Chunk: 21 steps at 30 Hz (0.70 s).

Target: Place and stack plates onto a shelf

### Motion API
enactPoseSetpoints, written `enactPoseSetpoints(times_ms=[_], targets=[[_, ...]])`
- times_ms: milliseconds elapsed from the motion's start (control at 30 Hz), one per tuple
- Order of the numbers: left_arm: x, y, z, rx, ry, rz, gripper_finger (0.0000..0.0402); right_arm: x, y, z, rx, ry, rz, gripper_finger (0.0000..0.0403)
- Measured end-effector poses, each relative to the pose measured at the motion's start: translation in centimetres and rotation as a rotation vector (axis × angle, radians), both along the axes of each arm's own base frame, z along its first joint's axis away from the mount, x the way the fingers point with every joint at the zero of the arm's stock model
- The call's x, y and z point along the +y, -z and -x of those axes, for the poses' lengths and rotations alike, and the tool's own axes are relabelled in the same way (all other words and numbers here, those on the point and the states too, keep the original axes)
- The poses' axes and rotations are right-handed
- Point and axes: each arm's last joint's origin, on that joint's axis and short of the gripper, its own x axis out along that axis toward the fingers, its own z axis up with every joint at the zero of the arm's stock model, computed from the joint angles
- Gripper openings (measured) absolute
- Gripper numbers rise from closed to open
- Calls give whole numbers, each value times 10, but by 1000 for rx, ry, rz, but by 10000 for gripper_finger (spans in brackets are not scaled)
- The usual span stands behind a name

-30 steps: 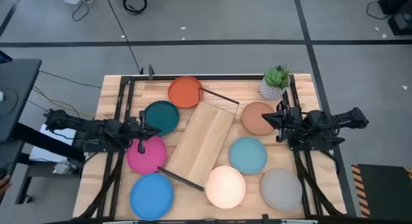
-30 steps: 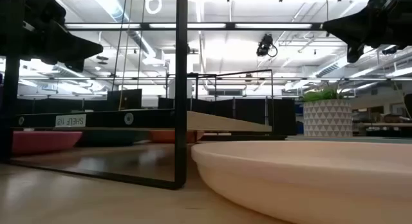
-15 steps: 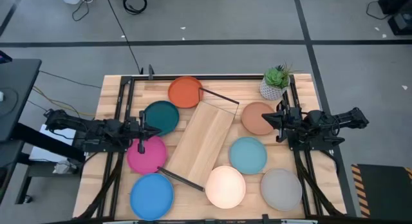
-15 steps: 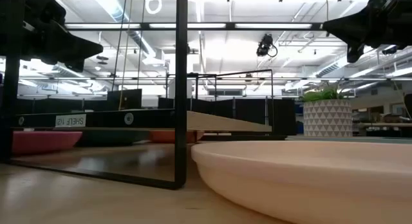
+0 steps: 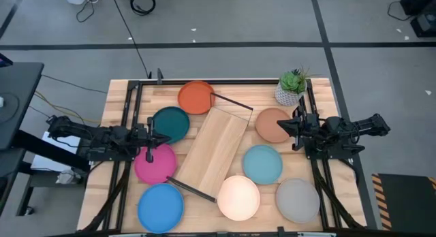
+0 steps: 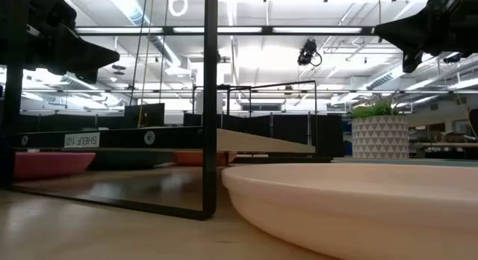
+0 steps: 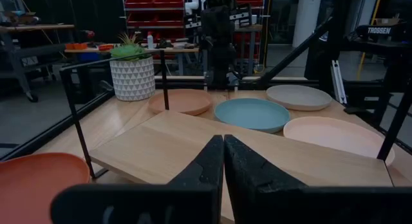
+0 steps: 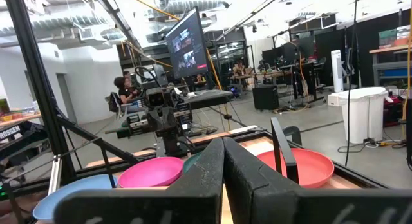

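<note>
Around the shelf (image 5: 216, 150), which lies diagonally mid-table with its board bare, eight plates rest singly: orange (image 5: 195, 97), teal (image 5: 170, 123), pink (image 5: 154, 163) and bright blue (image 5: 161, 206) on one side; brown (image 5: 273, 124), light blue (image 5: 262, 163), cream (image 5: 238, 197) and grey (image 5: 297, 200) on the other. This split probably gives each arm its own share. The left gripper (image 5: 152, 135), fingers pressed together, hangs between teal and pink, and the right gripper (image 5: 294, 130), likewise closed and empty, sits over the brown plate's outer edge near a potted plant (image 5: 291, 86); no stacking has begun.
</note>
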Motion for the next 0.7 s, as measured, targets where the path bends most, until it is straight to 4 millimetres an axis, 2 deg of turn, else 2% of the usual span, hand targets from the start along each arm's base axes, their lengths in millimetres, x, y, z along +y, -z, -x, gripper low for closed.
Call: enactPoseSetpoints(times_ms=[600,700], targets=[[0,0,0,-1,0,5,20,0,0,0,0,0,0,14],[0,-1,0,-26,1,153,20,0,0,0,-2,0,0,14]])
